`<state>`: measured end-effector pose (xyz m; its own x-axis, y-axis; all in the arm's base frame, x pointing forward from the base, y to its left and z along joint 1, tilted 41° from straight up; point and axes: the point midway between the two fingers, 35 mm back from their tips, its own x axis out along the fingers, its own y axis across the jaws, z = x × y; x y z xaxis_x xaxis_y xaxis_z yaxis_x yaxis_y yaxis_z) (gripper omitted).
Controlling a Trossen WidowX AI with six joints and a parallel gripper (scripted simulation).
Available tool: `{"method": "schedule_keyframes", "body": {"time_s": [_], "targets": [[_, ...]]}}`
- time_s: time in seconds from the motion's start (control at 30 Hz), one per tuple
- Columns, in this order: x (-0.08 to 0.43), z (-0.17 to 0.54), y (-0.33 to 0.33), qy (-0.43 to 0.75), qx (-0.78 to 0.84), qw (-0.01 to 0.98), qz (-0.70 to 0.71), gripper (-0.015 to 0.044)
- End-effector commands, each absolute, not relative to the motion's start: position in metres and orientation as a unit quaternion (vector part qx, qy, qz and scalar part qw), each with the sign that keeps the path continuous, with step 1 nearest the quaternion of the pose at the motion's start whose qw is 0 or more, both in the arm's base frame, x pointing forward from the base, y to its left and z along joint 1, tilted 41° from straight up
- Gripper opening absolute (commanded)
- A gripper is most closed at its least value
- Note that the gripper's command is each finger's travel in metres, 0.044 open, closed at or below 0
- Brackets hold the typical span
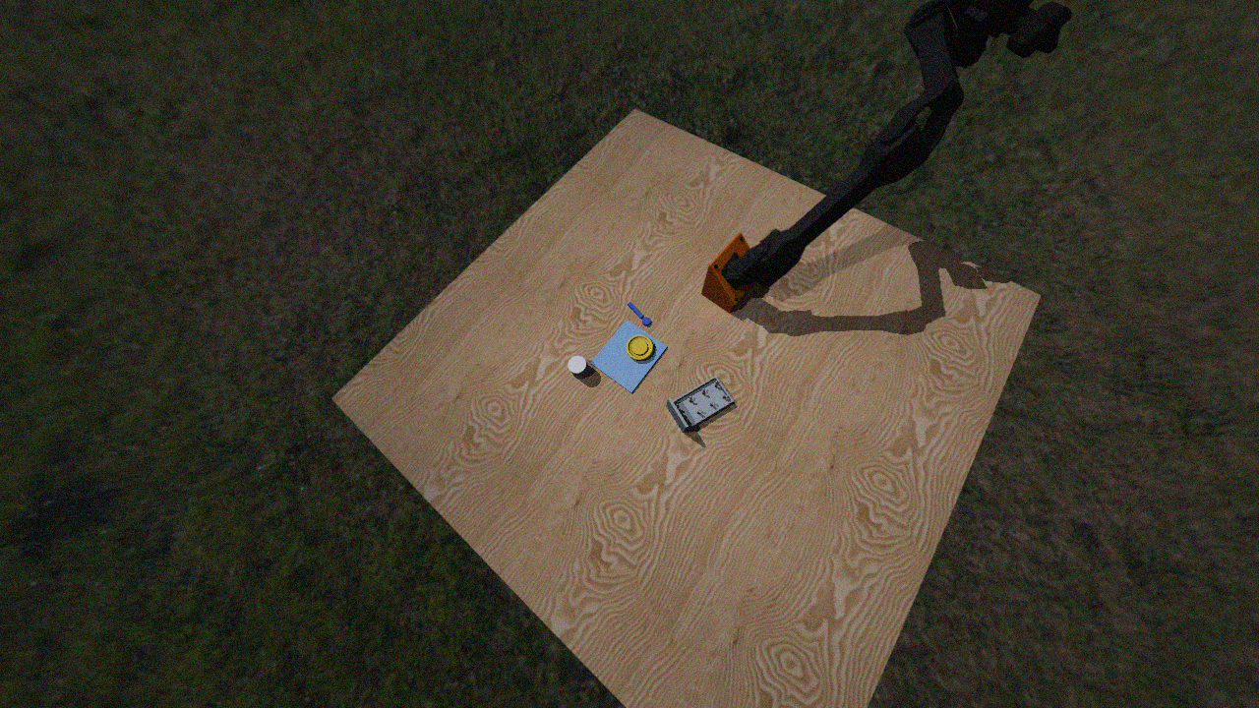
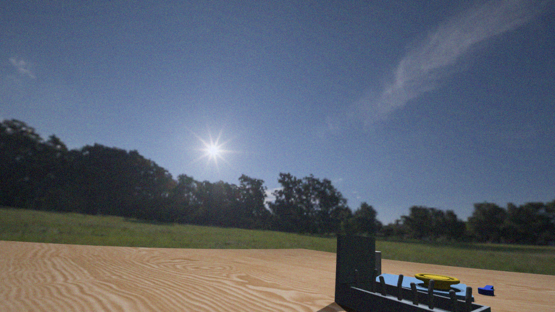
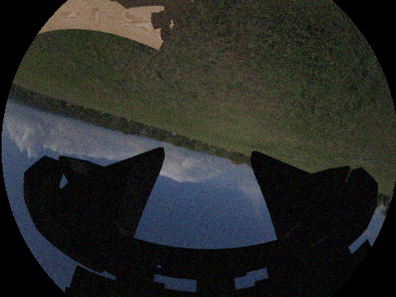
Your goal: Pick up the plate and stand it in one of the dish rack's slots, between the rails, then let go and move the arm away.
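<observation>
Closest to the wrist camera, the gripper (image 1: 1012, 28) (image 3: 208, 154) is standing open, its 2 dark fingers parting widely and gripping nothing, with sky showing between them. The black arm (image 1: 827, 210) is leaning out from its orange mount (image 1: 717, 286), and in the top view its far end is appearing over the grass, beyond the table's edge and well apart from the plate.

Nearest in the exterior view, the grey dish rack (image 1: 678, 415) (image 2: 355, 263) is standing on the wooden table (image 1: 528, 290) (image 2: 116, 279) (image 3: 95, 16), its tall end panel rising at 1 end and its short pegs pointing up. No plate is standing in its slots. Behind it, the yellow plate (image 1: 639, 347) (image 2: 436, 279) is lying flat on the light blue mat (image 1: 621, 374) (image 2: 392, 278), apart from the rack. The blue spoon (image 1: 633, 310) (image 2: 485, 290) is lying on the wood just beside the mat. The white cup (image 1: 577, 363) (image 2: 377, 261) is standing near another side of the mat, partly hiding behind the rack's panel in the exterior view.

Farther off, the grass (image 1: 176, 352) (image 2: 155, 232) (image 3: 289, 82) is spreading past the table, dark trees (image 2: 116, 178) are lining the field, and the sun (image 2: 212, 150) is shining above them in a blue sky with thin cloud
</observation>
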<state>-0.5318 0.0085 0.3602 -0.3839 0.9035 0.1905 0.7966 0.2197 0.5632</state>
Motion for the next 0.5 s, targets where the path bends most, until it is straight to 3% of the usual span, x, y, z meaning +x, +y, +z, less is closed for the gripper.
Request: {"method": "schedule_keyframes", "body": {"time_s": [0.0,0.47], "targets": [[-0.537,0.360,-0.006,0.770,0.523,0.103,0.350,0.0400],[-0.546,0.358,-0.048,0.751,0.458,0.120,0.460,0.0400]]}}
